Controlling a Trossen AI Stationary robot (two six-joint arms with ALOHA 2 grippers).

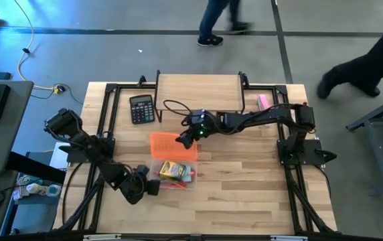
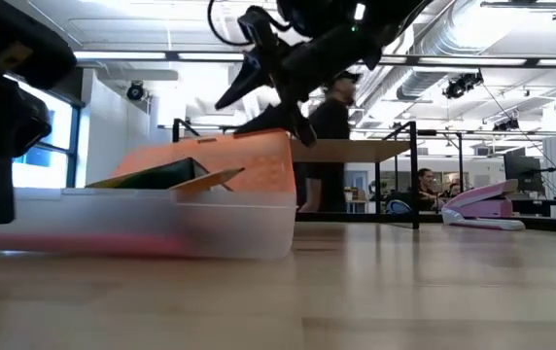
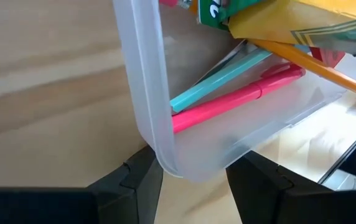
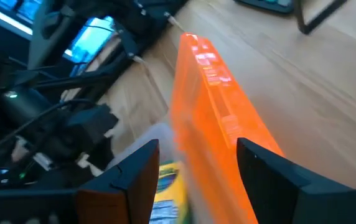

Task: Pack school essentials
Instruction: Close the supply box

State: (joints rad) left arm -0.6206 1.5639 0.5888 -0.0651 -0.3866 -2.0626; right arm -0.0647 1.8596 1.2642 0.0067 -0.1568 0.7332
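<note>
A: Two tools listed. Left tool: fingers spread, straddling the corner wall of the clear plastic box around the middle of the counter's depth, left of centre; not visibly clamped. Right tool: fingers apart either side of the orange lid, which stands raised along the box's far side.

B: Contents?

A: Crayon box, pink pen, teal pen and an orange pencil, all inside.

B: Risks?

A: The crayon box sits tilted and high; in my judgement the closing lid may catch on it. The box looks light and could slide if the left tool loosens.

B: Room?

A: Bare wood toward the right and front edges. Calculator and a low wooden stand sit at the back edge, pink stapler at the back right corner, all apart from the work.
</note>
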